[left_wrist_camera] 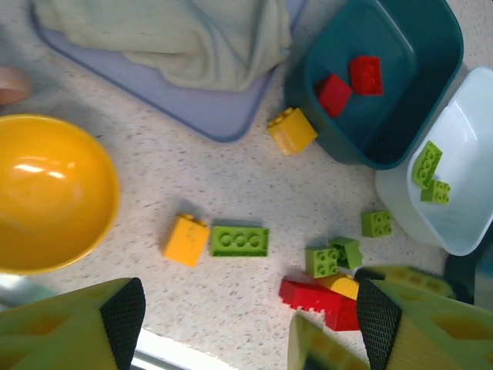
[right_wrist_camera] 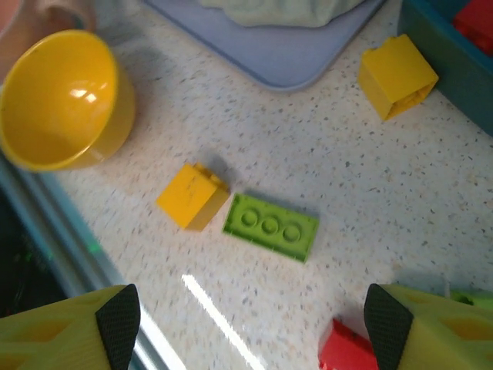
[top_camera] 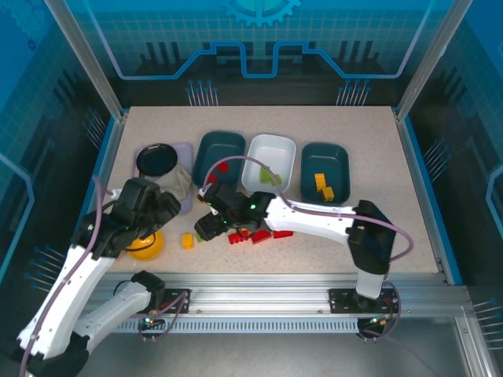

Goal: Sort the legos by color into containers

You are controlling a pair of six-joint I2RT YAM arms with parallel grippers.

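The table [top_camera: 393, 228] holds three trays: the left teal tray [top_camera: 220, 145] has red bricks [top_camera: 223, 166], the white tray [top_camera: 271, 149] green, the right teal tray [top_camera: 324, 157] yellow. The left gripper [left_wrist_camera: 250, 320] and right gripper [right_wrist_camera: 246, 324] both hang wide, empty. The right one is above a flat green brick [right_wrist_camera: 270, 227] just beside a yellow brick [right_wrist_camera: 192, 196]. It would do best to drop straight and pinch only green.

The speckled beige stone-look table top [left_wrist_camera: 231, 173] is matt and finely grained, while the round yellow plastic bowl [left_wrist_camera: 46, 193] is glossy and carries bright highlights. The flat lavender plastic tray [left_wrist_camera: 216, 116], dark teal rounded plastic tray [left_wrist_camera: 416, 46] and white rounded plastic tray [left_wrist_camera: 470, 154] look smooth with a soft sheen, as does the lime green studded plastic brick [left_wrist_camera: 239, 240]; the pale crumpled cloth [left_wrist_camera: 177, 38] is soft and matt. The black pads [left_wrist_camera: 123, 312] on the left gripper [left_wrist_camera: 250, 316] have a rough cross-hatched texture.
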